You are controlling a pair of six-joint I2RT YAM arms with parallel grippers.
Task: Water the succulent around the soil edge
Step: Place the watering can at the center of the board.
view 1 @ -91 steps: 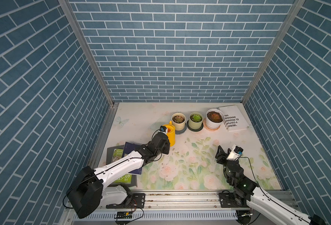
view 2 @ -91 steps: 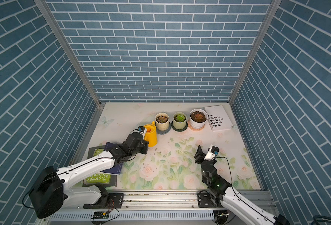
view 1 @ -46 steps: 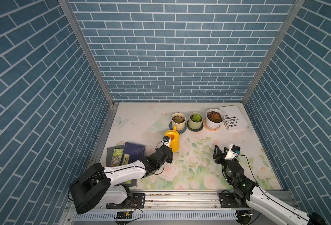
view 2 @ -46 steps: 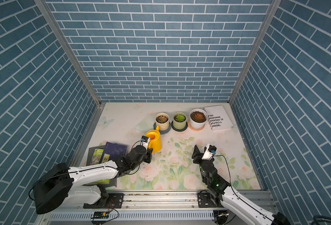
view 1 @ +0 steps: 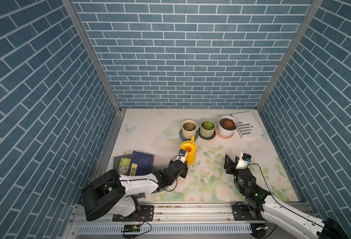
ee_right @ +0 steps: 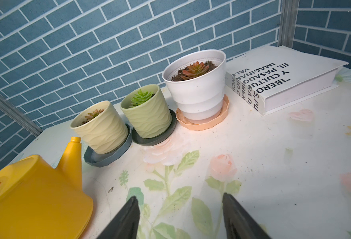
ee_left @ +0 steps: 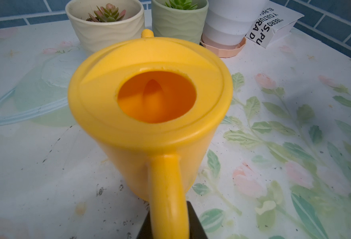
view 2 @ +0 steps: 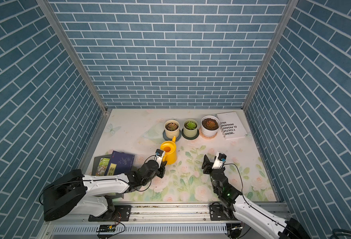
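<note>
A flat floral-printed table cover carries everything. At its far right corner lies one thick white book with black lettering. Next in size, one smooth yellow plastic watering can stands upright with a round fill hole (whether it holds water cannot be told). The left gripper is pinched on its looped handle. Three pots stand in a row at the back. At the row's right end, just beside the book, is the succulent, a reddish-orange rosette in a wide, stepped white pot. The soil edge is dark and crumbly inside the rim. A wavy pale green pot holds a bright green rosette, and a wavy cream pot a dull pink-green one. Each sits on a faceted saucer: one peach, two dark grey. The right gripper hangs spread and empty over the cover.
</note>
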